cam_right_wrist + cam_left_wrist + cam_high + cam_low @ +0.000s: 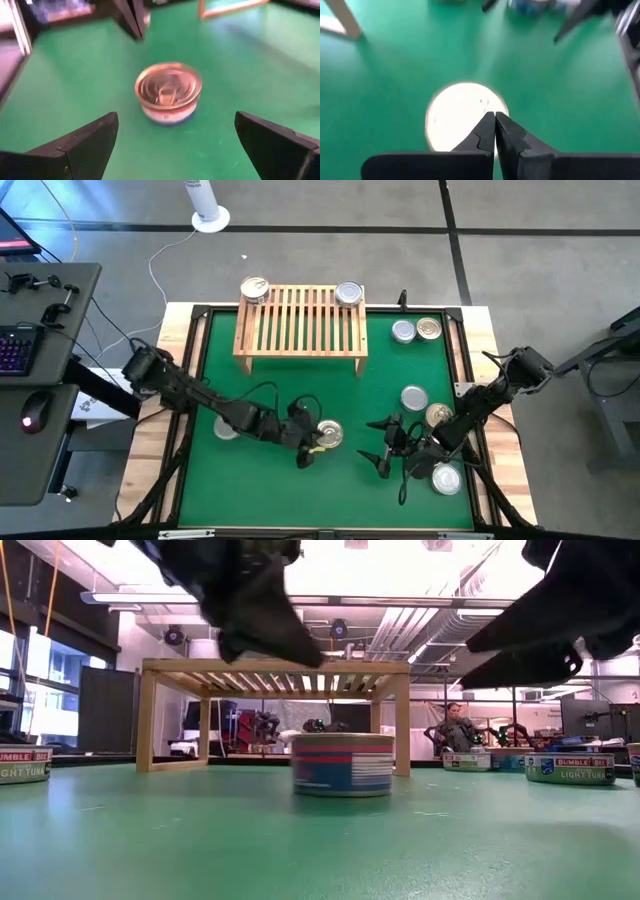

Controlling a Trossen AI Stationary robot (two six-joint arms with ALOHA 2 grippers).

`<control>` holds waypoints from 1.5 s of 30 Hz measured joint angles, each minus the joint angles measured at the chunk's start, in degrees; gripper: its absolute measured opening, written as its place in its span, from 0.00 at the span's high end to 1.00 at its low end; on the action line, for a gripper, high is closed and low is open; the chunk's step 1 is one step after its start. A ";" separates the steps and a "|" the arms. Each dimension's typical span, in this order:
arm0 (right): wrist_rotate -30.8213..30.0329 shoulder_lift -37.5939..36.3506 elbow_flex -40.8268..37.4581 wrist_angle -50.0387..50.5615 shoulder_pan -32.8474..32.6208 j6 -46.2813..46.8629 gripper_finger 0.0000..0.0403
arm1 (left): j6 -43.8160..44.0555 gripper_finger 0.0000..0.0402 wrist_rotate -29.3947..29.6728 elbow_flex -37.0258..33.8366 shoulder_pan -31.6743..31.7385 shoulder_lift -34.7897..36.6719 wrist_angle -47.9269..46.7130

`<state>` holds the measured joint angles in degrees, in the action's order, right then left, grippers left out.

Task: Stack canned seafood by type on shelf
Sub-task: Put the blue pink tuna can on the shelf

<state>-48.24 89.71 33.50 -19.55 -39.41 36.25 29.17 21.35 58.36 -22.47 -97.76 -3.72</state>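
Nearest the front edge of the green mat [210,480], a silver-lidded tin [446,479] lies under the right arm's wrist. Just ahead of it the right gripper [381,446] hangs low over the mat with its jaws spread wide and nothing between them; its wrist view looks straight at a gold-lidded tin [168,92] with a red, white and blue label, standing upright and apart from both fingers [80,145].

That same tin [329,434] sits beside the left gripper [304,448], whose fingertips are pressed together and empty, poised just above its lid (the lid shows as a bright disc in the left wrist view). In the low view this tin [342,763] stands alone mid-mat, in front of the shelf.

Another tin [226,427] lies partly under the left arm. To the right, two more tins [425,406] sit close together near the mat's edge, one silver, one gold.

Farther back, a second silver and gold pair [416,330] rests near the far right corner.

Farthest stands the light-wood shelf [300,320], with one gold-lidded tin [254,289] on its slatted top at the left far corner and one silver-lidded tin [349,293] at the right far corner.
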 joint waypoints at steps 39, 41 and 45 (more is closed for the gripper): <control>25.54 31.83 0.32 -50.70 16.98 -22.37 0.08 | 4.78 1.00 2.37 -6.77 3.72 -7.89 6.55; 23.91 31.80 0.30 -49.58 15.92 -21.56 0.08 | 6.51 1.00 4.41 -6.80 2.59 -6.19 1.10; 21.50 31.34 0.26 -49.36 14.03 -19.96 0.09 | 11.69 1.00 8.70 -6.88 -0.62 -1.63 -9.14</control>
<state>-26.74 121.05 33.76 -68.91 -25.38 16.29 40.86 30.05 51.48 -23.09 -99.39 -12.86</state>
